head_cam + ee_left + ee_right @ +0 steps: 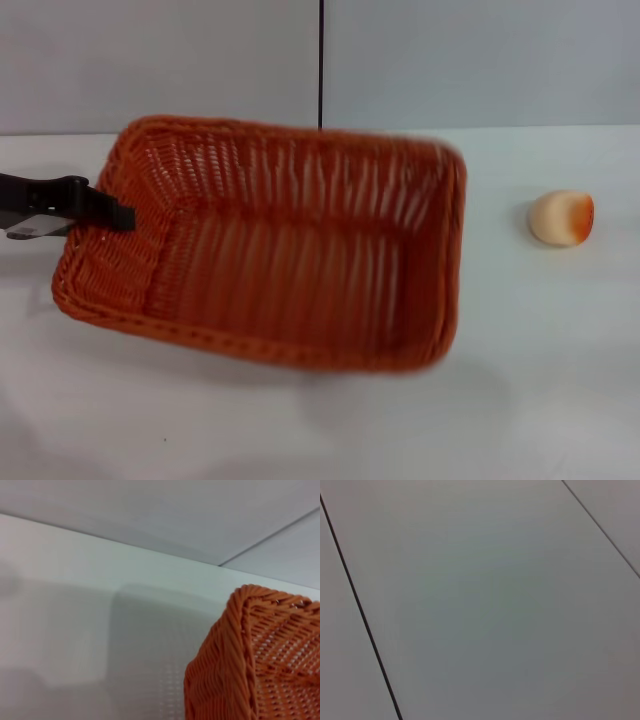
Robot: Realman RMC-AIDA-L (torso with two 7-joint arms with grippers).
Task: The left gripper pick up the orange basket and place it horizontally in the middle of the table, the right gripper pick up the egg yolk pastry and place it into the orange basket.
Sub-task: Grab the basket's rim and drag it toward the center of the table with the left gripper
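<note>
While your left gripper (112, 214) holds the orange basket (290, 250) by its left rim, the basket hangs tilted over the tabletop (300, 430).

Nearest you lies bare white tabletop with the basket's shadow on it; above that, the basket's open side faces you and the dark fingers (100, 210) are closed on the braided edge. Farther right, well apart from the basket, the egg yolk pastry (561, 217) rests on the tabletop. Your right gripper is out of sight.
</note>
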